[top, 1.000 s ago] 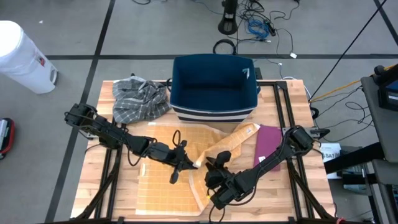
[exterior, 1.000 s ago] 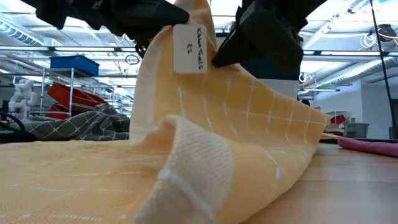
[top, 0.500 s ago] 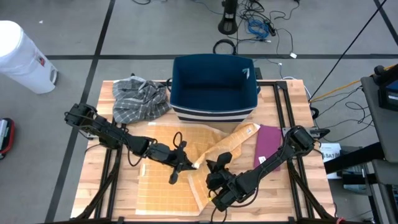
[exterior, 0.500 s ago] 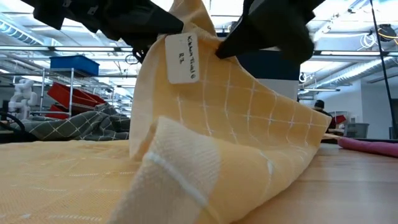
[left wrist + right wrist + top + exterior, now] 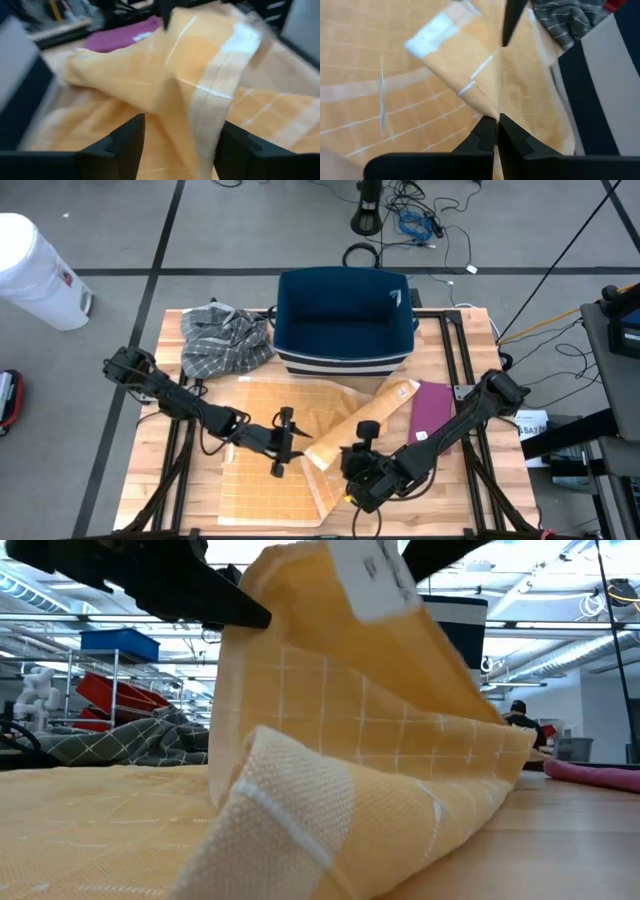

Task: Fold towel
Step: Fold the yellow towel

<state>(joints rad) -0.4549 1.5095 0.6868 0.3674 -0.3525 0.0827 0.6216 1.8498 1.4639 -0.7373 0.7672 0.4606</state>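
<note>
The yellow towel [image 5: 290, 442] lies mostly spread on the front half of the bench [image 5: 470, 500], with its right part gathered into a raised ridge; in the low view that ridge stands as a tall peak [image 5: 330, 690] with a white label [image 5: 372, 570] near the top, the cloth sloping down from it on both sides. The right gripper [image 5: 496, 120] is pinched tight on a fold of the towel, fingers together with cloth between them; it sits at the front centre of the bench [image 5: 362, 465]. The left gripper [image 5: 175, 145] has its fingers spread wide with the towel lying ahead of them and nothing held; it has opened since a second ago, when it sat shut against the raised fold beside the right one. The label has meanwhile climbed higher on the peak. I judge the left arm has let go and the right now carries the fold alone, so the fold across is under way, not finished. Behind stand a navy bin [image 5: 345, 320], a grey checked cloth [image 5: 222, 335] and a purple cloth [image 5: 432, 408].
</note>
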